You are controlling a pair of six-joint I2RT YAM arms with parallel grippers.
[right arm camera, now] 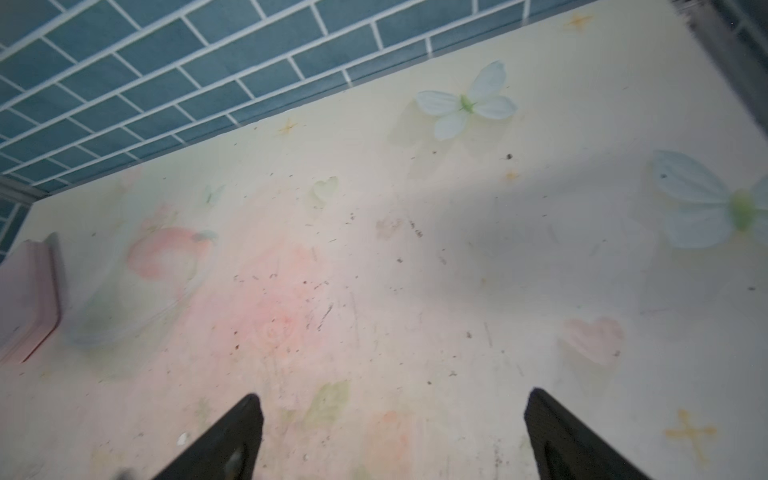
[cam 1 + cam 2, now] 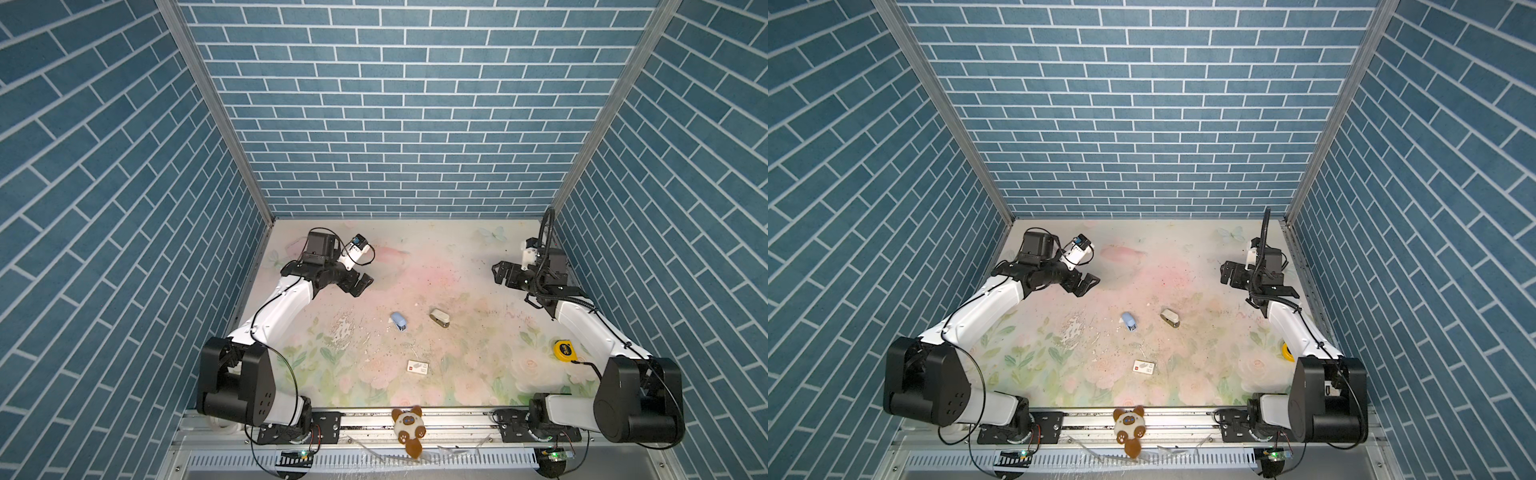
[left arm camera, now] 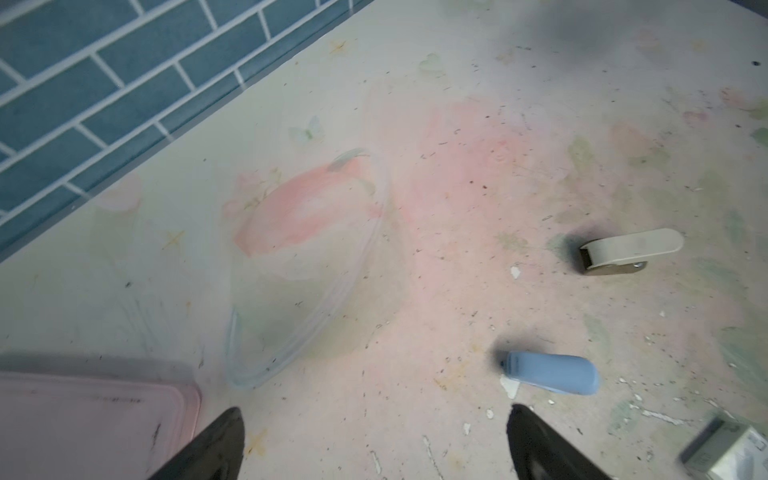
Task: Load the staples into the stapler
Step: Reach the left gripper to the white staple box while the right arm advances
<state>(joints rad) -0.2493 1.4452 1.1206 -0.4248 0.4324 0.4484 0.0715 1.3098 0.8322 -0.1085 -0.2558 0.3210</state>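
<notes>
Both of your pincers hang empty with their jaws spread wide. The left pincer [image 2: 360, 284] is over the far left of the tabletop [image 2: 457, 257], the right pincer [image 2: 498, 272] over the far right. Nothing is loaded yet, so I judge this to be the opening reach.

Two staplers lie mid-tabletop, a blue stapler [image 2: 399, 322] and a beige stapler [image 2: 439, 318], near each other but not touching (the task does not say which, so settle on one before you come down). To do this well, pin the chosen stapler's base with one pincer and lift its lid first. Only then go for a strip, taking it low and by its long sides, since thin metal will likely slip or break apart if pinched at one end.

The staples [image 2: 417, 366] show as a grey patch in their white box [image 2: 424, 371], its red mark visible. The box lies toward the near edge, closer to it than both staplers and well apart from either pincer. The blue stapler sits roughly between the left pincer and the box.
</notes>
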